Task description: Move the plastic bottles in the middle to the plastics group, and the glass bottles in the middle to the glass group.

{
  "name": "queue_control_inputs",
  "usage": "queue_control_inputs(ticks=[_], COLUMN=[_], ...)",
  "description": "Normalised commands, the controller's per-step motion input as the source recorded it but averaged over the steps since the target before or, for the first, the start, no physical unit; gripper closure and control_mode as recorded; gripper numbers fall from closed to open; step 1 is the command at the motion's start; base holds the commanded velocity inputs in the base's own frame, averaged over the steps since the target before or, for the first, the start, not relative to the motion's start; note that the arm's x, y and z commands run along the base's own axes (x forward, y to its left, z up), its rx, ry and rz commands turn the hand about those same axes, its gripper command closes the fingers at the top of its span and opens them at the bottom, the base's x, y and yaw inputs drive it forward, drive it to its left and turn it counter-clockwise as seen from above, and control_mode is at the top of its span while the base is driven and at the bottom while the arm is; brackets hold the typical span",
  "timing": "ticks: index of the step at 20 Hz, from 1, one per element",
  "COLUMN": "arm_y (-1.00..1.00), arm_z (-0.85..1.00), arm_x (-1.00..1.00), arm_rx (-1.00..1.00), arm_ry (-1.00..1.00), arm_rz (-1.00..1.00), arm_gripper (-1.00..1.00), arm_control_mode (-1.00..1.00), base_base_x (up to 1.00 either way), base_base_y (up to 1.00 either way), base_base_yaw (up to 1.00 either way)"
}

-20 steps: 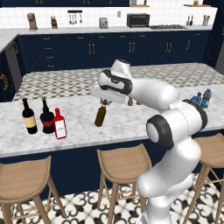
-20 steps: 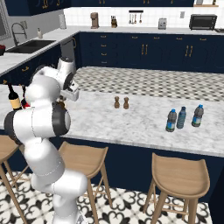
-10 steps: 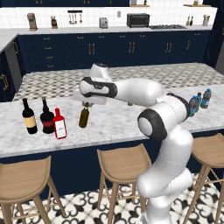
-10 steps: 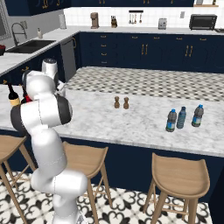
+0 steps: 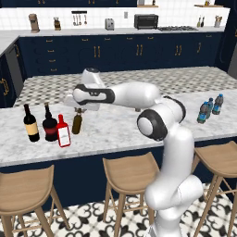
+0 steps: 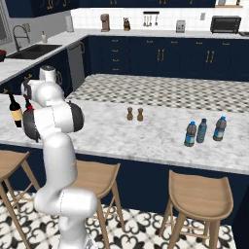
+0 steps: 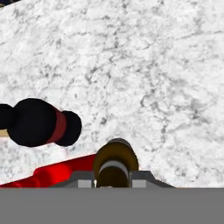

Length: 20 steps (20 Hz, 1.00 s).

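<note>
My gripper [image 5: 78, 110] is shut on the neck of the small slim brown bottle [image 5: 77, 124], which hangs upright low over the counter at the left. Looking down in the hand view, its brown top [image 7: 114, 162] sits between my fingertips [image 7: 83, 179]. Just left of it stands the flat red bottle [image 5: 63, 133] [image 7: 52, 174] with a white label. Beside that is the glass group: the squat wine bottle [image 5: 49, 125] [image 7: 37, 122] and the tall wine bottle [image 5: 31, 124] [image 6: 15, 110]. The plastics group [image 5: 209, 108] [image 6: 203, 131], three blue-labelled water bottles, stands far right. No plastic bottle stands alone mid-counter.
Two small brown shakers [image 6: 134, 114] stand mid-counter. The marble counter [image 5: 115, 132] has wooden stools [image 5: 130, 172] along its front edge. My own arm [image 5: 134, 95] spans the counter from right to left. Dark cabinets and a sink [image 6: 29, 51] line the back.
The arm has swung left with the brown bottle, carrying it from the counter's middle to a spot just right of the red bottle and lower.
</note>
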Motion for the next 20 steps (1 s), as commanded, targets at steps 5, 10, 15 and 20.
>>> queue_control_inputs(ticks=[5,10,15,20], arm_y=[0.47,0.25,0.17,0.13], arm_z=[-0.18,-0.29,-0.30,-0.31], arm_x=[0.32,0.24,0.23,0.16], arm_rx=[0.00,0.00,0.00,0.00], arm_ry=[0.00,0.00,0.00,0.00], arm_rz=[0.00,0.00,0.00,0.00], arm_gripper=[1.00,1.00,1.00,1.00], arm_control_mode=[-1.00,-1.00,-1.00,-1.00], base_base_x=[0.00,0.00,0.00,0.00], base_base_y=[0.00,0.00,0.00,0.00], base_base_yaw=[0.00,0.00,0.00,0.00])
